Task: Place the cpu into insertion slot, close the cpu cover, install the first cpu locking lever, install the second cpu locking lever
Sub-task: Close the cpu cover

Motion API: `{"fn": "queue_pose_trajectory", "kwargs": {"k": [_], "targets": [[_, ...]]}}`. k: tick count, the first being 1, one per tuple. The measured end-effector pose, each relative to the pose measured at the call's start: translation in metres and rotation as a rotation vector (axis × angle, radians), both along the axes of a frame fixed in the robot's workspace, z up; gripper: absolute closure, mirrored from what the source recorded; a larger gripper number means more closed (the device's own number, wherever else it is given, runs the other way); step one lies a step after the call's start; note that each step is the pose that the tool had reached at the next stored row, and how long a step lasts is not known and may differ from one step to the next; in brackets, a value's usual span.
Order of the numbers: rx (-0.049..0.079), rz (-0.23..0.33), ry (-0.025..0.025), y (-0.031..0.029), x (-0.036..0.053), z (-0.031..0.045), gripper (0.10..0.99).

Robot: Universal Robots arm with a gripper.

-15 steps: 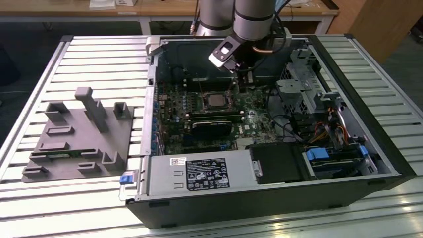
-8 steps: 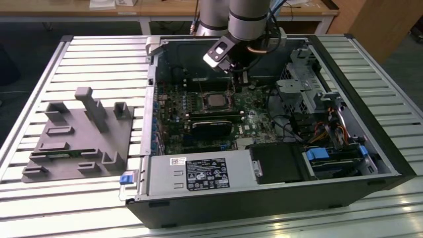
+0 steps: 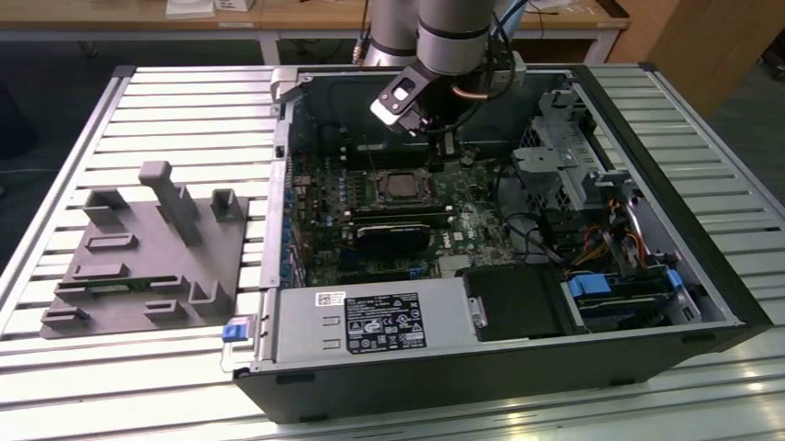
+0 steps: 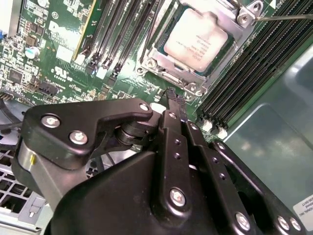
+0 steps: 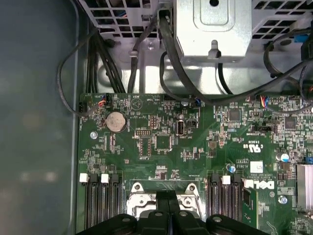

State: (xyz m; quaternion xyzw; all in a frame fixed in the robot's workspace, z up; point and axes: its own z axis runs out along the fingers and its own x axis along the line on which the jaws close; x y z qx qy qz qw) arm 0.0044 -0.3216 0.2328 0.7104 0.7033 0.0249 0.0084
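The cpu [image 4: 195, 41], a small square chip with a silver-tan top, lies flat in the insertion slot [image 4: 212, 67], of which a dark strip shows beside the chip. The cpu cover [image 4: 164, 71], a silver frame, lies down around it. A thin metal lever rod [image 4: 286, 17] runs off from the cover's screwed tab. My gripper [image 4: 174, 98] hangs just above the socket's edge, its black fingers [image 5: 161, 200] pressed together with nothing between them. In the exterior view the gripper [image 3: 432, 152] is inside the open computer case, just behind the cpu [image 3: 400, 186].
Long black memory slots [image 4: 254, 68] flank the socket. A black graphics card [image 3: 392, 237] lies in front of it, with a power supply [image 3: 368, 322] nearer the case front. Cables and a metal drive cage [image 5: 212, 29] crowd one side. A grey fixture [image 3: 147, 248] stands on the exterior view's left.
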Motion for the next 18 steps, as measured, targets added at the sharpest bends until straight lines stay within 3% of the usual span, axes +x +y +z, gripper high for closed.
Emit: {"fn": "queue_pose_trajectory", "kwargs": {"k": [3, 4, 5, 6, 7, 8, 11, 18], "targets": [[0.000, 0.000, 0.0000, 0.0000, -0.0001, 0.0000, 0.980], [0.000, 0.000, 0.0032, 0.0001, -0.0001, -0.0001, 0.980], [0.000, 0.000, 0.0164, 0.0001, 0.0000, -0.0004, 0.980], [0.000, 0.000, 0.0343, 0.0000, 0.0000, -0.0005, 0.980], [0.000, 0.000, 0.0484, 0.0000, 0.0001, -0.0007, 0.980], [0.000, 0.000, 0.0533, 0.0000, 0.0001, -0.0007, 0.980], [0.000, 0.000, 0.0565, 0.0000, 0.0001, -0.0007, 0.980], [0.001, 0.000, 0.0564, -0.0024, -0.0063, -0.0020, 0.980]]}}
